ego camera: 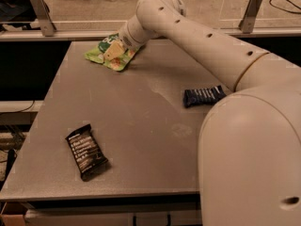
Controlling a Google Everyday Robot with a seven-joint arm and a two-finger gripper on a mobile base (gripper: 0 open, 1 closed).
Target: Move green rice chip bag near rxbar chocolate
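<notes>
Gripper (114,50) on green rice chip bag (118,60), grip can't tell. Rxbar chocolate (86,150) well apart, toward bench front. Whole move left.

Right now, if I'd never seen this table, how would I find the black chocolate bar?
Start at the grey table; the gripper is at the green rice chip bag at the back. The rxbar chocolate lies alone near the front left edge. It is black with white text rows, unlike the dark blue bar on the right.
</notes>
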